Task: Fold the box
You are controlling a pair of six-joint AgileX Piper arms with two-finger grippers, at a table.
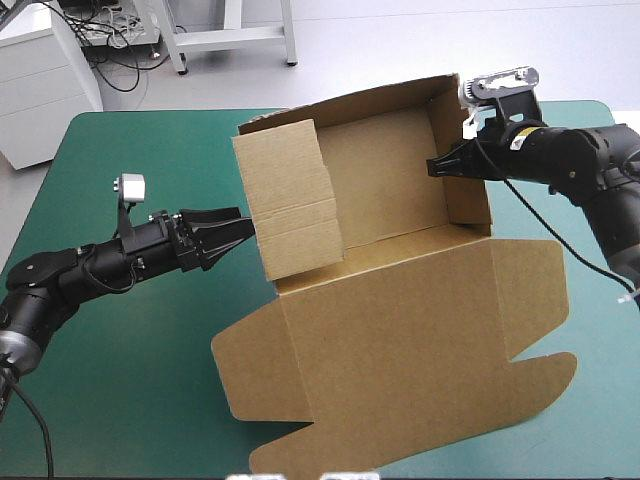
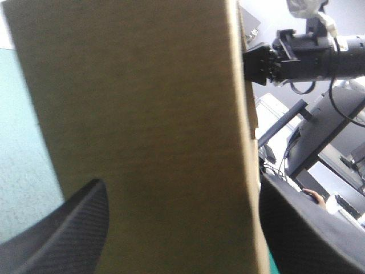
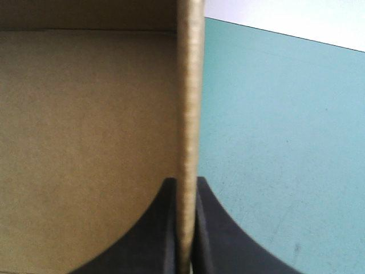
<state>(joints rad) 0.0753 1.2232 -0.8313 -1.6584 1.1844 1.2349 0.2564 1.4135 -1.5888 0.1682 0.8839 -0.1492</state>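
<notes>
The brown box (image 1: 385, 175) stands in the middle of the table with its walls raised and its lid (image 1: 400, 340) lying flat toward the front edge. My left gripper (image 1: 240, 225) is open, its tips against the outside of the folded left wall (image 1: 290, 195). In the left wrist view that wall (image 2: 148, 125) fills the space ahead of the spread left gripper (image 2: 182, 182). My right gripper (image 1: 440, 165) is shut on the right wall (image 1: 458, 150) from outside the box. The right wrist view shows the wall's edge (image 3: 188, 103) pinched in the right gripper (image 3: 185, 181).
Bare teal-green cover (image 1: 130, 380) lies to the left and front left of the box, and more (image 3: 285, 142) outside the right wall. The lid's side flaps (image 1: 545, 370) reach close to the table's front edge.
</notes>
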